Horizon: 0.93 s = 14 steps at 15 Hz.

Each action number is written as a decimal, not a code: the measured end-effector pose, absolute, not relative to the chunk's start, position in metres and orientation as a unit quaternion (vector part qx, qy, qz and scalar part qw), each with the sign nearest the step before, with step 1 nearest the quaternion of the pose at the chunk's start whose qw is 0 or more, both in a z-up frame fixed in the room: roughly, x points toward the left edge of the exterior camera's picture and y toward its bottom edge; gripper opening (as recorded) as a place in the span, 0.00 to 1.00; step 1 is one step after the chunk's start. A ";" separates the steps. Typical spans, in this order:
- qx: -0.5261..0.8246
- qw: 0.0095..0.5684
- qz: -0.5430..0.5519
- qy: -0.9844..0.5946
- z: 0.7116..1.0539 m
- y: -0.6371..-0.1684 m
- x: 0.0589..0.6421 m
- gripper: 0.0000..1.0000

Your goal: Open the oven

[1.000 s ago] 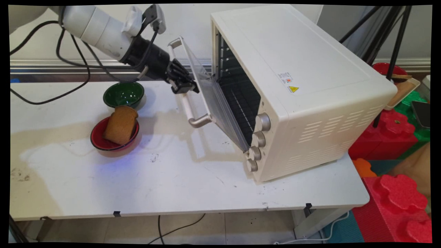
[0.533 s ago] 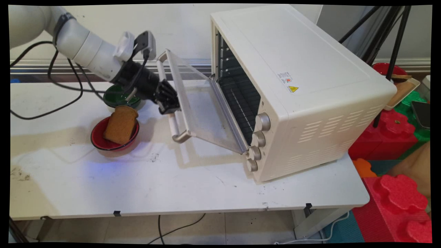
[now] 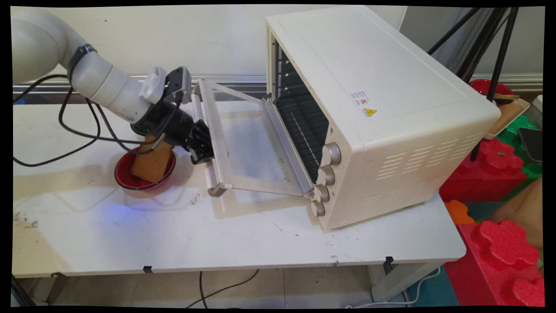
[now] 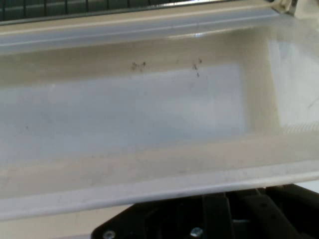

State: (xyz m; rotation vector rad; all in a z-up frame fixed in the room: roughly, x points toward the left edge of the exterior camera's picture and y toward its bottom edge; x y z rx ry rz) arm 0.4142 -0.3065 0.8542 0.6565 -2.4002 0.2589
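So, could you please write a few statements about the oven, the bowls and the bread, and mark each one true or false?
1. The oven door hangs wide open. True.
2. The gripper is at the door handle. True.
3. The bread slice lies on the oven rack. False: it stands in the red bowl.
4. The red bowl sits on top of the oven. False: it sits on the table.
5. The oven has four knobs. True.
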 end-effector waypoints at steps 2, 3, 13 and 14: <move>0.245 0.310 0.100 -0.913 0.846 -0.304 0.417 0.00; 0.243 0.308 0.100 -0.915 0.842 -0.302 0.418 0.00; 0.230 0.302 0.108 -0.919 0.817 -0.293 0.425 0.00; 0.230 0.302 0.109 -0.919 0.816 -0.292 0.425 0.00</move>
